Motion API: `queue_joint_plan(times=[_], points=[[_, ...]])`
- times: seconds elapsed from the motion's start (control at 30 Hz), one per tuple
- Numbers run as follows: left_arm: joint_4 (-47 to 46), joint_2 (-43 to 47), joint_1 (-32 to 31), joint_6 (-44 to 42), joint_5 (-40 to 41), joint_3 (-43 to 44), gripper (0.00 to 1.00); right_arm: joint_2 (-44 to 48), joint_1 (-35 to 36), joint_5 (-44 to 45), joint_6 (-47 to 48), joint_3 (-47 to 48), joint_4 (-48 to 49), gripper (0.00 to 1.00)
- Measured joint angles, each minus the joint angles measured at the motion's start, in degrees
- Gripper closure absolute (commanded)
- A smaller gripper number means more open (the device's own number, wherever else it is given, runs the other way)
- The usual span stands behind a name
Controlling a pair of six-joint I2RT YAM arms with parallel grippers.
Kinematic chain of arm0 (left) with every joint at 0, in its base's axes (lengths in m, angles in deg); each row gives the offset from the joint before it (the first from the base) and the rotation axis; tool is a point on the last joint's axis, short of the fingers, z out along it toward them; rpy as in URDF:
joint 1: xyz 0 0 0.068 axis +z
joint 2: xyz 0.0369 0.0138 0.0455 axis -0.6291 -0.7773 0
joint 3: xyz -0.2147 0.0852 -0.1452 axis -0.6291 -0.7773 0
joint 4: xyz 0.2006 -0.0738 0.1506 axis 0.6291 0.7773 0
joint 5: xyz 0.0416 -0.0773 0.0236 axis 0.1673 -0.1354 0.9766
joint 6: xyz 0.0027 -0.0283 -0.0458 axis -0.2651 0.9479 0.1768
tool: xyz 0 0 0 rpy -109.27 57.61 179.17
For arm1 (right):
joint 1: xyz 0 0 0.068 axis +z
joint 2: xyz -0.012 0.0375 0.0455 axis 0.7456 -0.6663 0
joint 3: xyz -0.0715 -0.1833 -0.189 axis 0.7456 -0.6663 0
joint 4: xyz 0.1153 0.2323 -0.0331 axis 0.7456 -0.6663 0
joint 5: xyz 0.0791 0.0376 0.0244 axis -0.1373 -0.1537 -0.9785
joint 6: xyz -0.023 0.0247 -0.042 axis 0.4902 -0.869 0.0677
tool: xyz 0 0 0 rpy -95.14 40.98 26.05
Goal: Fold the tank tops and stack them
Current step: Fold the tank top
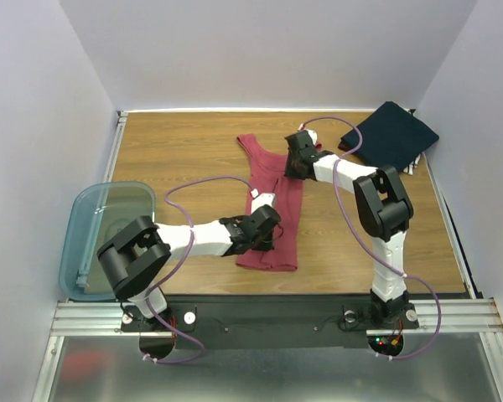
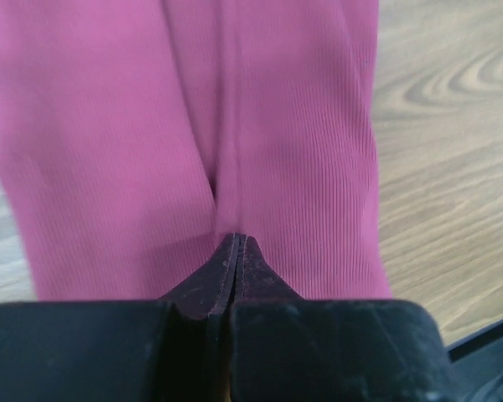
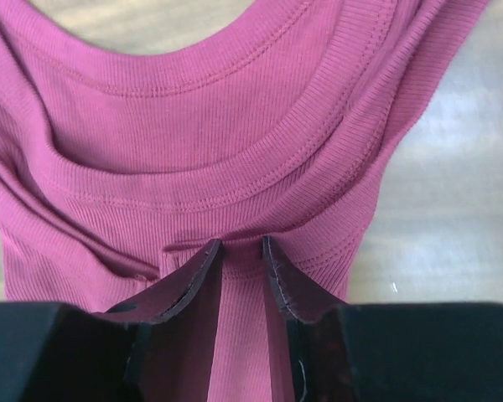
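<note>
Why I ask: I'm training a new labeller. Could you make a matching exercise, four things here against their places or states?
Things:
1 red top
2 navy top
3 bin
4 left tool

Places or states:
a far right corner
b near left edge
c closed on red cloth
d centre, lying lengthwise

Pairs: 1-d; 2-a; 3-b; 4-c.

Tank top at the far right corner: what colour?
The tank top is dark navy; top external view.

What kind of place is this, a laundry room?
Probably a robot test bench: a wooden table boxed in by plain white walls, a left arm and right arm mounted on a metal frame, a red tank top between them.
</note>
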Motion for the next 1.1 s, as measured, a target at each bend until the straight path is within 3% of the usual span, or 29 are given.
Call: queue_joint_plan(times=[0.17, 0.3, 0.53, 0.63, 0.77, 0.83, 1.1], points=[[-2.86, -3.69, -0.92, 0.59, -0.74, -0.13, 1.0, -4.26, -0.22, 0.07, 1.09, 6.19, -0.09, 0.68], [-2.84, -8.33, -0.39, 0.83, 0.33, 4.98, 1.0, -8.28, -0.26, 0.0, 2.4, 12.04, -0.33, 0.65], [-1.68, -15.04, 6.08, 0.22, -0.9, 13.57, 1.0, -13.75, -1.64, -0.52, 4.55, 20.85, -0.83, 0.54], [-0.63, -16.72, 8.39, -0.98, -1.09, 16.24, 1.0, -14.12, -2.49, -0.63, 5.2, 22.36, -1.86, 0.5], [1.53, -17.66, 10.71, -3.5, -1.53, 18.49, 1.0, -14.12, -3.45, -0.68, 6.1, 24.65, -3.17, 0.31], [2.03, -17.64, 11.21, -4.79, -2.14, 18.71, 1.0, -14.12, -3.85, -0.7, 7.1, 25.59, -3.26, 0.26], [2.8, -15.93, 11.02, -6.93, -5.16, 17.59, 1.0, -9.86, -4.02, -0.44, 8.98, 26.71, -4.59, 0.24]])
